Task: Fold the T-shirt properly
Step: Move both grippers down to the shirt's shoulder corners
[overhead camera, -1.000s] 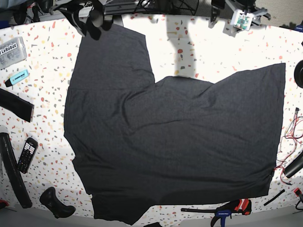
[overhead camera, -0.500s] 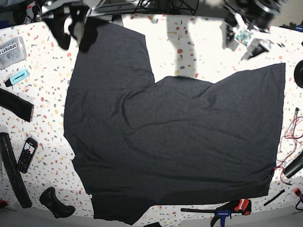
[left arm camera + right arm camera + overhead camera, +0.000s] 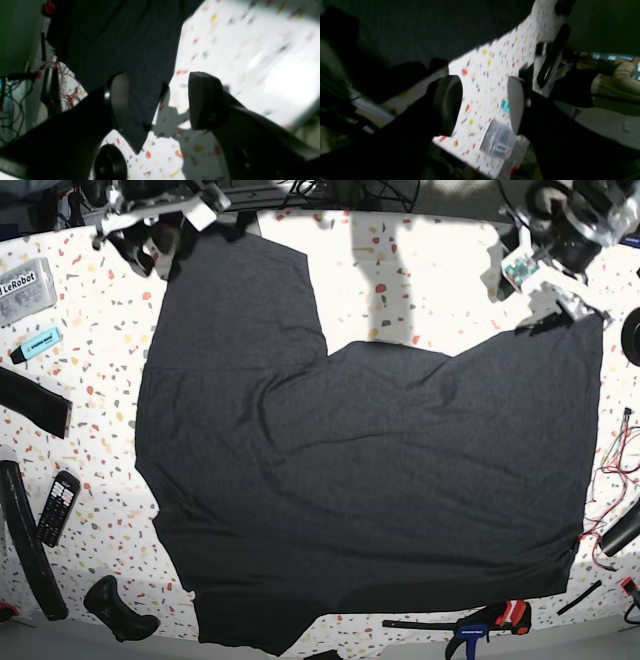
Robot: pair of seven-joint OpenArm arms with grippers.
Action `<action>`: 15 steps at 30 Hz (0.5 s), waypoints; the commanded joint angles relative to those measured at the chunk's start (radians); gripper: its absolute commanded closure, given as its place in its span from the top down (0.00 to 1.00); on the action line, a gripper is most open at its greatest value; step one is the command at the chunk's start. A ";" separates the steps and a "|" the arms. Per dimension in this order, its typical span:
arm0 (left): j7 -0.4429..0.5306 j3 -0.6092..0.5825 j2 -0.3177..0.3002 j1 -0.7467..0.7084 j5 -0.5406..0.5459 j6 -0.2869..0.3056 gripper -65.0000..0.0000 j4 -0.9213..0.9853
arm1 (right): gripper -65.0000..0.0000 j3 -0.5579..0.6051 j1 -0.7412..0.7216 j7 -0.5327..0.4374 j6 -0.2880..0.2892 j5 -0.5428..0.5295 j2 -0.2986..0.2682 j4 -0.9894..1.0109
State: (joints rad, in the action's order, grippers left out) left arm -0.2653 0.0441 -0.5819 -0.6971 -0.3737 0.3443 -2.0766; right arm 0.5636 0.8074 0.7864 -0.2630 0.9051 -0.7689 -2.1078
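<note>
At the upper right of the base view the left gripper (image 3: 575, 305) hangs over the far right corner of the T-shirt (image 3: 370, 480), and its wrist camera shows the jaws spread wide with nothing between them. In that wrist view the left gripper (image 3: 157, 100) has its two dark fingers apart, one finger (image 3: 118, 100) low left of centre over the cloth and the other right of centre over bare table. A pointed corner of the T-shirt (image 3: 120, 42) runs down between them toward the lower middle of the frame, lying on the speckled table (image 3: 225, 50); whether a fingertip touches the fabric cannot be told through the blur.

At the upper left of the base view the right gripper (image 3: 150, 245) sits by the shirt's top left edge. Its wrist view shows the right gripper (image 3: 485, 105) likewise released, fingers well apart and empty, with speckled tabletop (image 3: 492, 67) showing between them. The dark T-shirt (image 3: 425, 27) fills the upper left of that frame.

Seen from the base camera, the T-shirt lies flat and spread, plain side up, over most of the table (image 3: 420, 290), with a notch of bare tabletop at top centre. Along the left edge lie a clear box (image 3: 22, 288), a turquoise marker (image 3: 37, 343) and a calculator (image 3: 57, 507). A clamp (image 3: 490, 620) rests at the lower right, just below the shirt's hem.
</note>
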 commanded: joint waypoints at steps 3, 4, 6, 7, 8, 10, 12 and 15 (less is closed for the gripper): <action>0.034 0.008 -0.073 0.061 0.000 -0.018 0.55 0.099 | 0.50 0.000 0.007 -0.064 0.000 0.008 0.010 -0.016; 0.059 0.008 -0.089 0.082 0.000 -0.018 0.55 0.141 | 0.50 0.000 0.007 -0.084 -0.010 0.016 0.015 -0.016; 0.107 0.008 -0.113 0.119 0.000 -0.018 0.55 0.221 | 0.50 0.000 0.007 -0.109 -0.046 0.062 0.034 -0.016; 0.125 0.008 -0.121 0.131 0.000 -0.017 0.55 0.258 | 0.50 0.000 0.007 -0.110 -0.074 0.082 0.045 -0.016; 0.137 0.008 -0.129 0.139 0.000 -0.014 0.55 0.291 | 0.50 0.000 0.007 -0.110 -0.099 0.096 0.058 -0.016; 0.157 0.008 -0.153 0.140 0.000 0.025 0.55 0.340 | 0.50 0.000 0.007 -0.109 -0.143 0.097 0.083 -0.016; 0.187 0.008 -0.178 0.137 0.000 0.091 0.55 0.376 | 0.50 0.000 0.007 -0.109 -0.145 0.097 0.104 -0.016; 0.285 0.008 -0.216 0.145 -0.003 0.085 0.55 0.431 | 0.50 0.000 0.007 -0.110 -0.142 0.097 0.126 -0.016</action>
State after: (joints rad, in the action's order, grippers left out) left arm 0.0181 0.0437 -0.7746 -0.5564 -0.3805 0.4465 -1.6360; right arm 0.5640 0.8062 0.6888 -0.3885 0.9813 -0.6373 -2.1075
